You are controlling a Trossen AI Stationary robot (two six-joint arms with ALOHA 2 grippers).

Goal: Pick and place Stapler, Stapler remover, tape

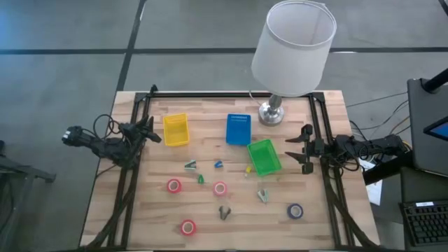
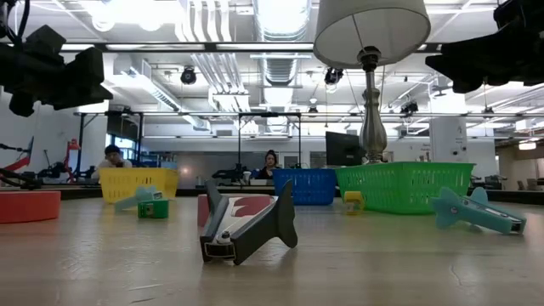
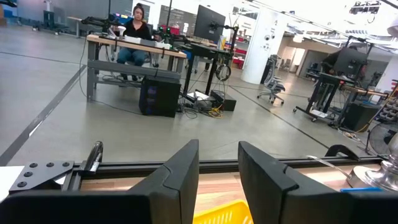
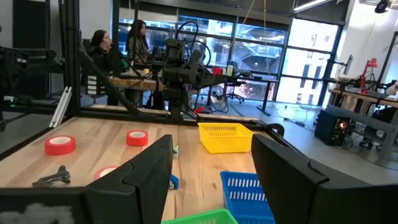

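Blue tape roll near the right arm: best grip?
The blue tape lies flat, hole up, with bare table around it. Probably come straight down with the right pincer, one finger in the white core and one outside, pinching the ring wall.

Wooden table (image 1: pixel 154 210) holds trays (image 1: pixel 176 129), tape rolls (image 1: pixel 173 185), lamp (image 1: pixel 271 112).

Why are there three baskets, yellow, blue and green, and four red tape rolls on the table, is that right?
Not quite. The high view shows three red tape rolls; the fourth roll is blue-purple. The yellow basket, blue basket and green basket are right.
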